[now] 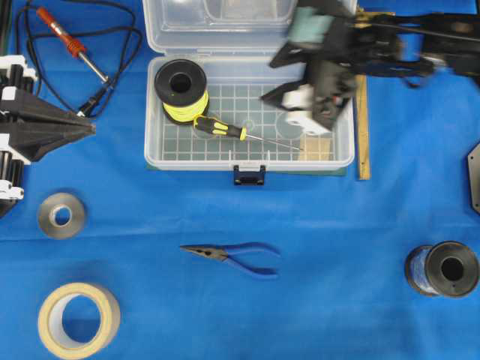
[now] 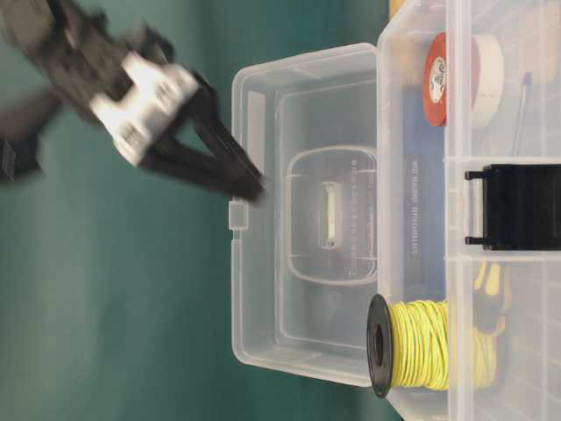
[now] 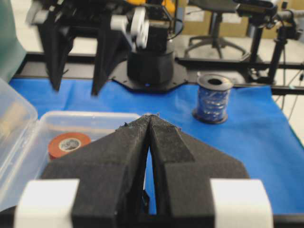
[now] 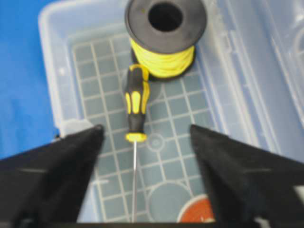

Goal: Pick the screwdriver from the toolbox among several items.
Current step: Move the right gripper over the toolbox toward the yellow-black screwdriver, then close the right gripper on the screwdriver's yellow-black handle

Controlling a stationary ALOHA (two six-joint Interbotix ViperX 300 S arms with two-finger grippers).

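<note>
**Right gripper lines up over the screwdriver, nothing lifted yet**

Closest to the lens, the two black fingers [image 4: 57, 175] of the right gripper [image 4: 145, 135] fill the bottom of the wrist view, spread wide with nothing between them. Straight down the gap lies the screwdriver [image 4: 136, 111], so the approach looks well aimed. No contact, though: from table level the gripper hangs in the air above the open toolbox [image 1: 154, 146], blurred.

Outward from there, everything is placed by the toolbox. The screwdriver lies flat on its grid floor, handle butted against the spool of yellow wire [image 1: 181, 91] in the back-left corner, shaft running toward the front-right. An orange-red tape roll [image 4: 198, 213] peeks in just beside the shaft's tip end. The clear lid [image 1: 217, 22] stands open behind. Outside the box: a red-handled soldering iron [image 1: 69, 43] to its left, blue-handled pliers [image 1: 234, 257] in front, and a spool of blue wire [image 1: 442, 268] off to the front right.

The left gripper [image 3: 149, 124] sits pinched closed, empty, well left of the box.

Progress, as I read it: positioning done, or nearly so. The descent, the grasp and the lift out are all left.

The screwdriver itself: black handle with yellow stripes, yellow collar, thin silver shaft. Slim, and likely to roll if nudged off-centre.
</note>
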